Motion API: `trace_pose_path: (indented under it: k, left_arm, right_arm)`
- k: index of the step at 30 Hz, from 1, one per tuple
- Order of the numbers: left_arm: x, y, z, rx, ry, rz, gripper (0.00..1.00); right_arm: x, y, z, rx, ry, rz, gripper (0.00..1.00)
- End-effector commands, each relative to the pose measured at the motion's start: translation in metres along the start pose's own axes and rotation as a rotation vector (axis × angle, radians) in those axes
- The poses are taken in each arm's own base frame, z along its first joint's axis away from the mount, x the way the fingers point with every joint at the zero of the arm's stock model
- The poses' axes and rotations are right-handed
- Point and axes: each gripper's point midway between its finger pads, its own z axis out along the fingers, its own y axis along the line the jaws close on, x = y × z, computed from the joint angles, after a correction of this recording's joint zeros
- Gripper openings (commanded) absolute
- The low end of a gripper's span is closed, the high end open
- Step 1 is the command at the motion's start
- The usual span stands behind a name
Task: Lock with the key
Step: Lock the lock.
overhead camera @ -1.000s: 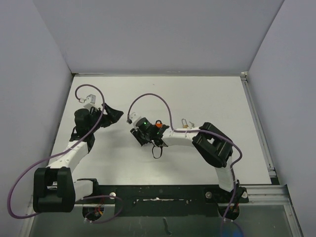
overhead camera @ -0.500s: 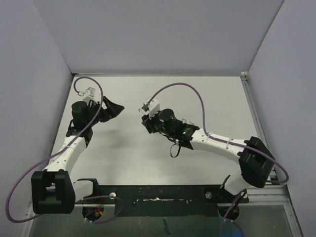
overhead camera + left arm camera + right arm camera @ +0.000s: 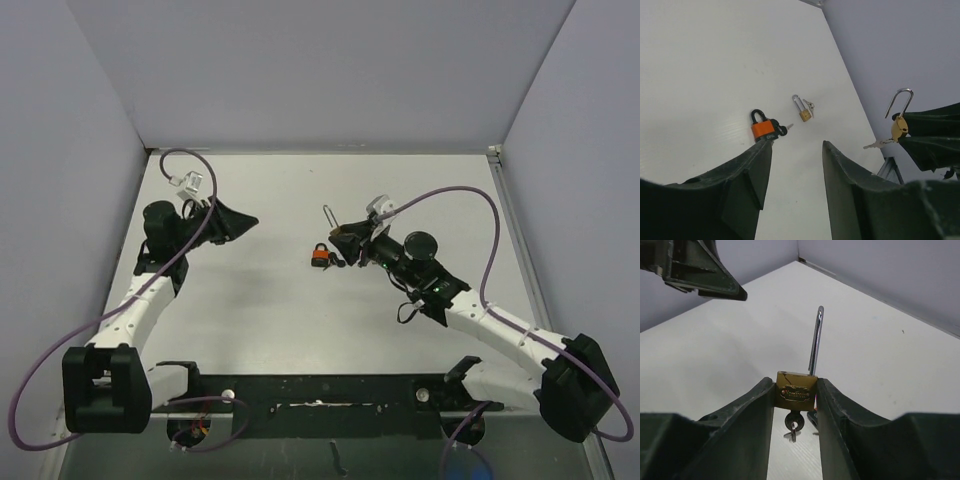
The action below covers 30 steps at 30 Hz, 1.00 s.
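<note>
My right gripper (image 3: 795, 386) is shut on a small brass padlock (image 3: 796, 390) and holds it above the table. Its silver shackle (image 3: 816, 340) stands open and a key (image 3: 792, 422) hangs from the keyhole below. In the top view the right gripper (image 3: 345, 237) is just right of an orange padlock (image 3: 320, 256), which lies flat with a black-headed key in it. The left wrist view shows the held brass padlock (image 3: 898, 127) and the orange padlock (image 3: 763, 130). My left gripper (image 3: 243, 220) is open and empty at the left, aimed toward the locks (image 3: 796, 147).
A second small brass padlock with keys (image 3: 802, 110) lies on the white table beyond the orange one. It is hidden under my right arm in the top view. Grey walls enclose three sides. A metal rail (image 3: 522, 260) runs along the table's right edge.
My right arm has swung from the left-centre to the right, uncovering the orange padlock, and now holds the brass padlock up. My left gripper has shifted slightly.
</note>
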Motion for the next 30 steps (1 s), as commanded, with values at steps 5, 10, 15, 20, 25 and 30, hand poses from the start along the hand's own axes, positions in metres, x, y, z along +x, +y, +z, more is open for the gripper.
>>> trace_pose_path:
  k: [5,10,15,20,25,30]
  left_arm:
    - [-0.011,-0.094,-0.001,0.287,0.005,0.273,0.61]
    - [0.014,-0.143,0.002,0.487,0.066,0.421,0.70]
    - [0.025,-0.168,-0.004,0.624,0.048,0.499,0.75]
    - [0.040,-0.178,-0.012,0.735,0.056,0.561,0.75]
    - [0.047,-0.190,-0.015,0.807,0.036,0.597,0.72]
    - [0.051,-0.195,-0.001,0.770,0.041,0.601,0.70]
  right_arm:
    - [-0.055,0.030,-0.016,-0.200,-0.227,-0.007,0.00]
    - [-0.059,0.047,-0.026,-0.387,-0.265,0.021,0.00]
    - [-0.070,0.056,-0.047,-0.567,-0.320,0.079,0.00]
    - [-0.076,0.057,-0.058,-0.704,-0.343,0.151,0.00]
    - [-0.075,0.058,-0.055,-0.718,-0.332,0.159,0.00]
    - [-0.078,0.062,-0.060,-0.726,-0.340,0.155,0.00]
